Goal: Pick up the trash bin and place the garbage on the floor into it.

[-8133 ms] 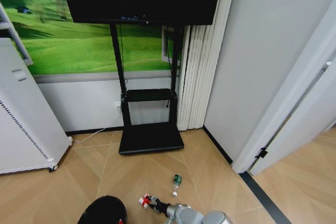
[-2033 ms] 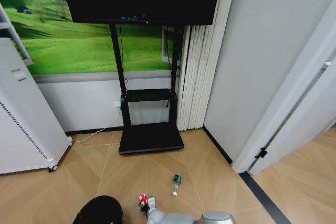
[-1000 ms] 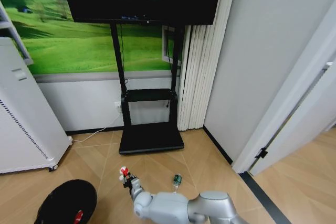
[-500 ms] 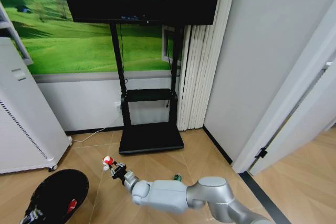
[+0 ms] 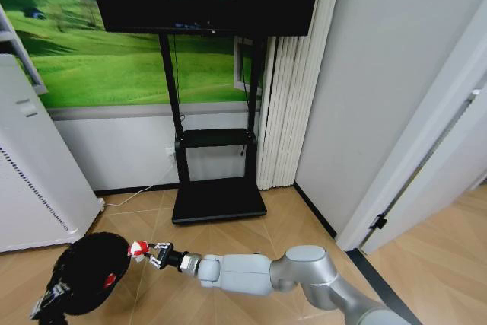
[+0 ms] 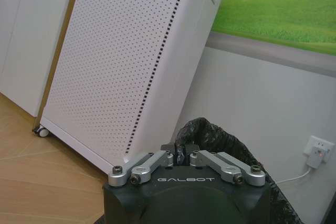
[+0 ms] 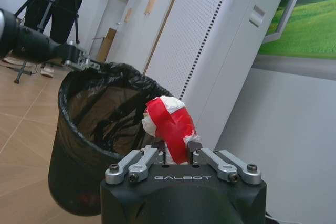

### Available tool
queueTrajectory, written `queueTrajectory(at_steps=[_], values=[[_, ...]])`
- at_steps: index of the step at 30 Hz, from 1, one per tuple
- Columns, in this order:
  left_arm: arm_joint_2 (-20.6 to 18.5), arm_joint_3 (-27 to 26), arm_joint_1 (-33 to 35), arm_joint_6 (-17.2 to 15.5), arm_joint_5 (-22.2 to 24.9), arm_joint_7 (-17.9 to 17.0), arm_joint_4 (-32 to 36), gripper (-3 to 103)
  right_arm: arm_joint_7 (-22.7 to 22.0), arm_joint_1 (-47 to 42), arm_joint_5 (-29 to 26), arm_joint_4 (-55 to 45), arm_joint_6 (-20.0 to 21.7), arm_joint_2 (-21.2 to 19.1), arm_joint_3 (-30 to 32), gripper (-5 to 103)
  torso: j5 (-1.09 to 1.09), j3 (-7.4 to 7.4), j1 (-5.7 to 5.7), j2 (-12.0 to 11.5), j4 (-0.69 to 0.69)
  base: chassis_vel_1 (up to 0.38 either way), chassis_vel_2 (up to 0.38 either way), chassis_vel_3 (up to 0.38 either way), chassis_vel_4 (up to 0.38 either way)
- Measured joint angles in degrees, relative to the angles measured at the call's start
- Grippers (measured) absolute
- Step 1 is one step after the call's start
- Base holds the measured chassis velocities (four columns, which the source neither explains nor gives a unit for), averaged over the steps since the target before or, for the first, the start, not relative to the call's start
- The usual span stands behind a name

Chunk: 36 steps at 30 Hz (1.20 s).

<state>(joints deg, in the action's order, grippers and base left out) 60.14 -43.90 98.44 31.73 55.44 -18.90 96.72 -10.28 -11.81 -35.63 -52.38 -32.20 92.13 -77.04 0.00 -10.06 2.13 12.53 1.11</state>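
The trash bin, black and lined with a black bag, hangs tilted at the lower left with its mouth facing right. My left gripper is shut on its rim, pinching the bag edge. My right gripper reaches across the floor and is shut on a red-and-white wrapper, one piece of the garbage, held just in front of the bin's mouth. Another red piece lies inside the bin. In the right wrist view the wrapper sits between the fingers, beside the bin's opening.
A tall white perforated cabinet stands close behind the bin on the left. The black TV stand's base rests against the back wall. A door frame runs along the right. Bare wooden floor lies to the right of the stand.
My right gripper has swung left with the wrapper, from mid-floor to the bin's mouth. The bin has risen and tipped further toward it.
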Motion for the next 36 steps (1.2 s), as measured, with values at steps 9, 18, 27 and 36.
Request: queueTrajectory(at_steps=[9, 18, 27, 36], values=[[1.5, 4.0, -1.3, -0.9, -4.6, -1.6, 0.7, 8, -0.8, 0.1, 0.9, -1.3, 0.3, 0.0, 0.3, 20, 0.0, 0.0, 0.0, 0.0, 0.0, 0.0, 0.0, 0.0, 0.0], [2.2, 6.4, -2.1, -1.5, -6.7, -1.9, -0.5, 8, -3.1, -0.4, 2.4, -3.3, -0.7, 0.0, 2.7, 20, 0.01, 0.0, 0.0, 0.0, -0.01, 0.0, 0.0, 0.0, 0.0], [1.2, 8.2, -4.3, -2.4, -6.8, -3.0, -0.7, 8, -3.7, -2.5, 1.9, -3.2, -0.5, 0.0, 0.4, 20, 0.0, 0.0, 0.0, 0.0, 0.0, 0.0, 0.0, 0.0, 0.0], [2.1, 10.4, -3.2, -2.5, -8.5, -2.8, 0.2, 8, -4.5, -3.1, 2.1, -3.2, -0.3, 0.0, -0.5, 20, 0.0, 0.0, -0.01, 0.0, 0.0, 0.0, 0.0, 0.0, 0.0]])
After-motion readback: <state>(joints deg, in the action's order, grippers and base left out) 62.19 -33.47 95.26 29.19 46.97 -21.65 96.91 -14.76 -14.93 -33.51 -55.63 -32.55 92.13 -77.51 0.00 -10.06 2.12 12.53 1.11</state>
